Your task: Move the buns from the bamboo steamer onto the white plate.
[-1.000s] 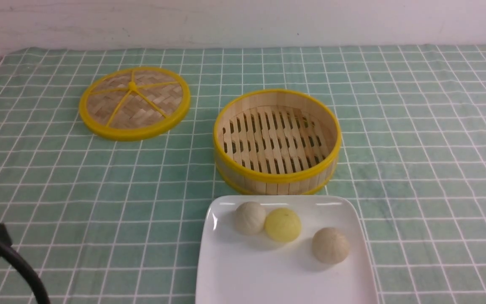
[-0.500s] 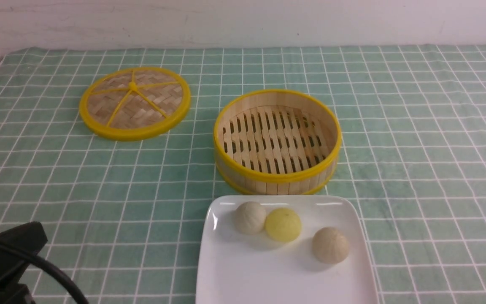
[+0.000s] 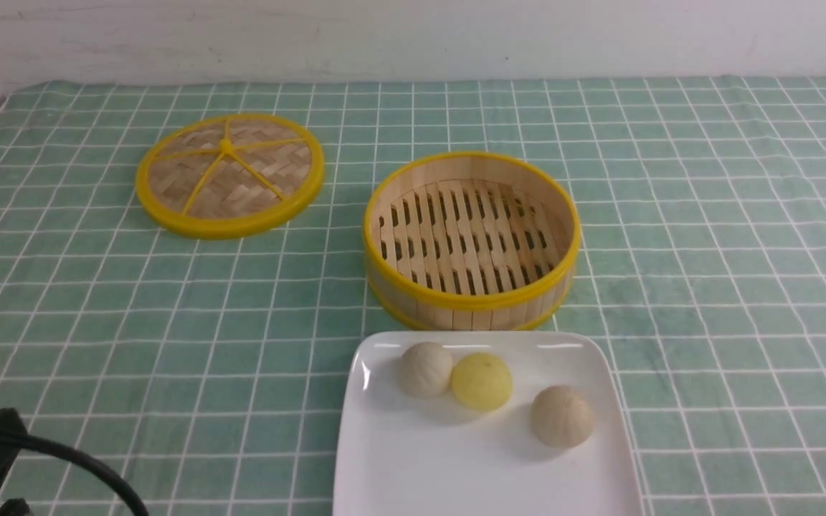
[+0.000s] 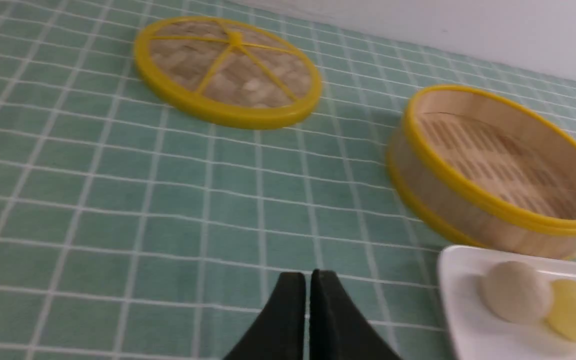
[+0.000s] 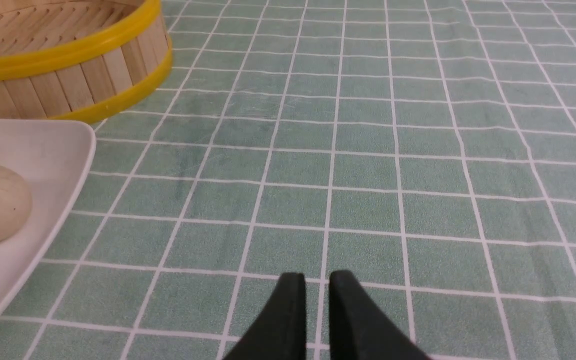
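both pleated buns (image 3: 425, 370) (image 3: 562, 416) on white square plate (image 3: 485, 466); left gripper (image 4: 300, 277) tips barely apart, right gripper (image 5: 318, 280) tips slightly apart.

Non-task items from my station: one round woven lid (image 3: 229, 175), tan weave, yellow rim, yellow spokes meeting at a small yellow knob (image 3: 226, 146) in the middle. It lay flat, spokes up, on the far left part of the table. I also had one bright yellow ball (image 3: 482, 382), roundish, surface a bit uneven. Underneath I saw a green tablecloth (image 3: 707, 287) with a white line grid, lines wavy in places, slight creasing toward the far left corner. Past the far edge stood a pale wall (image 3: 413, 36), whitish, faint streaks at left, a tiny dark speck near the middle. Lid sat well apart from ball.
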Robot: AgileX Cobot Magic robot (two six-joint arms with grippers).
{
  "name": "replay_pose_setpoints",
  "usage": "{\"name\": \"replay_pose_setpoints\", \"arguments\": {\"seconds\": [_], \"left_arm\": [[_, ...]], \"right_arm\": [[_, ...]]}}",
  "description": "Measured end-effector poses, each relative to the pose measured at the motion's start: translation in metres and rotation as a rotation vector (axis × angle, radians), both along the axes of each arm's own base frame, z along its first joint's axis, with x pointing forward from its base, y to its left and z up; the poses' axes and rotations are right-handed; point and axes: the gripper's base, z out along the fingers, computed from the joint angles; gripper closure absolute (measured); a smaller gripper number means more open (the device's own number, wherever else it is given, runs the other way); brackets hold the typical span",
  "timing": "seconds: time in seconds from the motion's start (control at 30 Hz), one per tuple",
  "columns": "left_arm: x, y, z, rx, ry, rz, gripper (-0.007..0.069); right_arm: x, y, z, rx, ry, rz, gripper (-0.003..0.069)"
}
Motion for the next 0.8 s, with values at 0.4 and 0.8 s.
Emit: {"name": "replay_pose_setpoints", "arguments": {"seconds": [0.4, 0.8], "left_arm": [[-0.014, 0.014, -0.051, 0.120, 0.010, 0.182, 0.0573], [-0.016, 0.014, -0.068, 0.136, 0.019, 0.170, 0.0568]], "right_arm": [[0.000, 0.000, 0.000, 0.000, 0.000, 0.000, 0.0548], [0.000, 0.000, 0.000, 0.002, 0.000, 0.000, 0.0531]]}}
